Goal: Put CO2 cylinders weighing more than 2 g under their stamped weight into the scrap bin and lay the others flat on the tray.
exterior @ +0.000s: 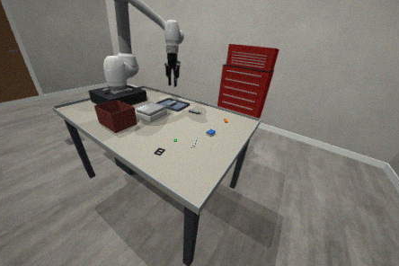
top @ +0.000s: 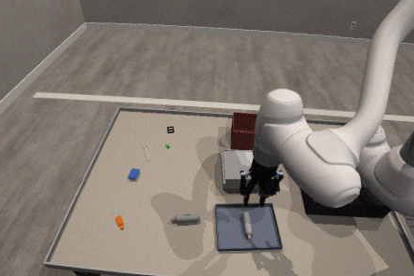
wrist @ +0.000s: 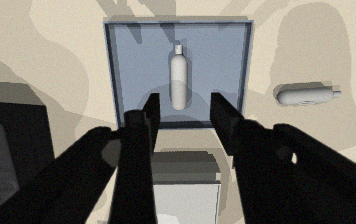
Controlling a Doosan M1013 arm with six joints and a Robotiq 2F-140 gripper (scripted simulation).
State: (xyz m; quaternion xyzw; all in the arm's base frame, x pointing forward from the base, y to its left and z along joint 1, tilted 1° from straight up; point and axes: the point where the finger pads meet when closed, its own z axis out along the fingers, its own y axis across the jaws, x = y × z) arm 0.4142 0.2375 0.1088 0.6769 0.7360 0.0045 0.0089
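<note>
One white CO2 cylinder (top: 246, 225) (wrist: 179, 82) lies flat on the floor of the blue-grey tray (top: 218, 228) (exterior: 181, 107) (wrist: 112, 75). A second cylinder (top: 186, 218) (exterior: 194, 110) (wrist: 306, 95) lies on its side on the table, left of the tray in the top view. My gripper (top: 254, 201) (exterior: 172, 82) (wrist: 185, 106) hangs well above the tray. Its fingers stand apart with nothing between them. The grey scale (top: 234, 170) (exterior: 151, 110) (wrist: 185, 195) stands beside the tray, and the red scrap bin (top: 243, 131) (exterior: 115, 115) stands behind the scale.
A blue block (top: 134, 173), an orange piece (top: 119, 222), a small green piece (top: 167, 146), a black tag (top: 170, 130) and a thin grey strip (top: 146, 153) lie on the left half of the table. A red tool cabinet (exterior: 245, 81) stands beyond the table.
</note>
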